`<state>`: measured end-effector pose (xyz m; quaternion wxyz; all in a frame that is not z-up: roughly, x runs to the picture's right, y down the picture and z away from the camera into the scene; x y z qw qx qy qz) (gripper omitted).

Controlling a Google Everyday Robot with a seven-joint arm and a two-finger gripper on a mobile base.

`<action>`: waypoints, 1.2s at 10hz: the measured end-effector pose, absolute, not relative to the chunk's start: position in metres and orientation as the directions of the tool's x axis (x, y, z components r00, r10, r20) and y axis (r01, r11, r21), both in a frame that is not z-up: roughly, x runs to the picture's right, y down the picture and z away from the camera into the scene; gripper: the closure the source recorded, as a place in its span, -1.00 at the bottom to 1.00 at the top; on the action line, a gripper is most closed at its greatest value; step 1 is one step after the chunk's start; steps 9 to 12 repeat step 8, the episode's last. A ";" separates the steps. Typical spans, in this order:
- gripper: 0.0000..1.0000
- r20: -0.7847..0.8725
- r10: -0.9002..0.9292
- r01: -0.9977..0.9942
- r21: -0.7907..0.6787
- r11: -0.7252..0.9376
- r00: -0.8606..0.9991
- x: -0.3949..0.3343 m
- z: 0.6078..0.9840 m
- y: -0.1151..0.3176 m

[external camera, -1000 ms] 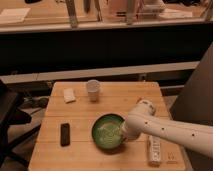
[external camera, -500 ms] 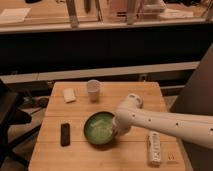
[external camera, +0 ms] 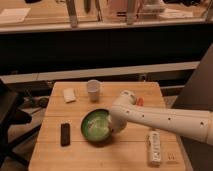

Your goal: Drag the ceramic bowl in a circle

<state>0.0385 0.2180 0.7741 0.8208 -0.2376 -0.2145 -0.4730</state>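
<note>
The ceramic bowl (external camera: 95, 127), round and shallow with a glossy green speckled inside and a dark rim, sits on the wooden table (external camera: 55, 152), left of its middle. My white arm reaches in from the right, and my gripper (external camera: 113, 125) is at the bowl's right rim, touching or inside it. The end of the arm hides the fingers. The small whitish cup (external camera: 93, 90) stands upright behind the bowl, apart from it.
A black flat device (external camera: 65, 134) lies left of the bowl. A white sponge-like block (external camera: 69, 95) sits at the back left. A white remote-like bar (external camera: 154, 147) lies at the front right. A small orange thing (external camera: 140, 101) shows behind the arm. A dark shelf stands behind the table.
The bowl has slid left across the table with my gripper at its rim, and a little further towards the black device. The arm's end has followed it left.
</note>
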 end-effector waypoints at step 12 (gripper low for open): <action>0.95 0.573 -0.670 0.874 -0.203 0.441 0.471 0.015 0.781 0.212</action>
